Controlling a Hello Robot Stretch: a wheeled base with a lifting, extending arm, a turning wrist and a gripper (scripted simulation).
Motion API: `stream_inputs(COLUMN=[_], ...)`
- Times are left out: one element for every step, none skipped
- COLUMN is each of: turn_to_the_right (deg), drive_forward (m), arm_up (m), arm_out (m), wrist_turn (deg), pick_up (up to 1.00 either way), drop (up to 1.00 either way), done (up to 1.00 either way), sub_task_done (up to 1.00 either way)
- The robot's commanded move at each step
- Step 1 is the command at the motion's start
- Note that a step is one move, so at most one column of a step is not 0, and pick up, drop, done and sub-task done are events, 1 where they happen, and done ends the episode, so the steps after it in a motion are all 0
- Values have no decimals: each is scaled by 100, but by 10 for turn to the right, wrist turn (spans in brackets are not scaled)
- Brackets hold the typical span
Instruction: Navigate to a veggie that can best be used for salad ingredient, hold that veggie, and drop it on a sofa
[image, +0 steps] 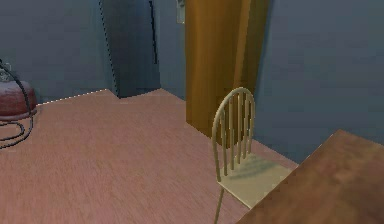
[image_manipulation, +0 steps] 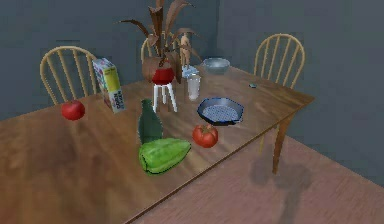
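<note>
Reaching for the green veggie (image_manipulation: 163, 155) on the bench (image_manipulation: 60, 175) risks toppling the dark bottle (image_manipulation: 150, 120) just behind it or grabbing the red tomato (image_manipulation: 205, 136) nearby; hand state cannot be told

Reddish chair (image: 16, 98), perhaps, cut off left

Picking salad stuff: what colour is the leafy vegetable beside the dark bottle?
The leafy vegetable is green; the arm side view shows it best.
</note>
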Motion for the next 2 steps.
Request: stream_inputs(turn_to_the_right=[0, 0], drive_forward=[0, 0], arm_up=[50, 38], arm_out=[0, 0], wrist_turn=[0, 0], pick_up=[0, 0], drop=[0, 0], done=[0, 0], sub_task_done=[0, 0])
